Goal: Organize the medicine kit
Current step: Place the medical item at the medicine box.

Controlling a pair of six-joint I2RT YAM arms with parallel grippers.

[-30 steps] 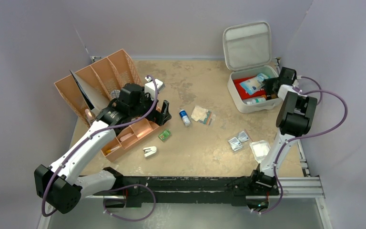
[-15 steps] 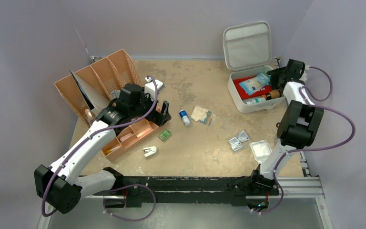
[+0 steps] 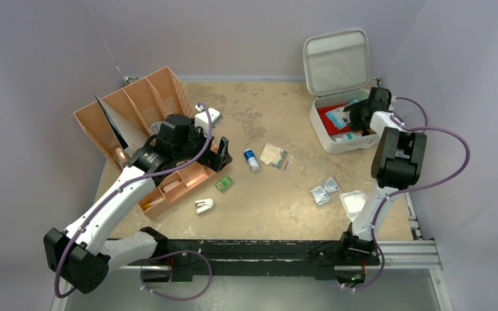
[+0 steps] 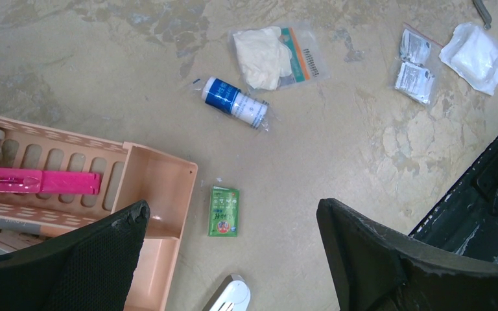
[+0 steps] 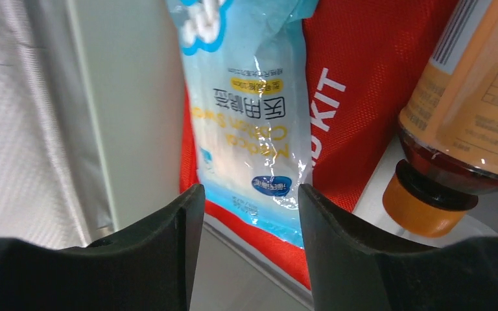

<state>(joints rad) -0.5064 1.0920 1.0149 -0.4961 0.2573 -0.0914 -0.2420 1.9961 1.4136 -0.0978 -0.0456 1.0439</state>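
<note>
The medicine kit, a light grey hard case, stands open at the back right with its lid upright. Inside lie a red pouch, a blue-white cotton swab packet and an amber bottle with an orange cap. My right gripper hovers over the case; in the right wrist view it is open and empty, just above the packet's end. My left gripper is open and empty above the table beside a low tan tray, over a green sachet.
On the table lie a blue-white bottle, a glove packet, small sachets, a gauze bag and a white item. A tall tan divided organizer stands back left. A pink item lies in the tray.
My right gripper drew back to the case's far right rim, then moved left again over the case's inside. My left arm has barely moved.
</note>
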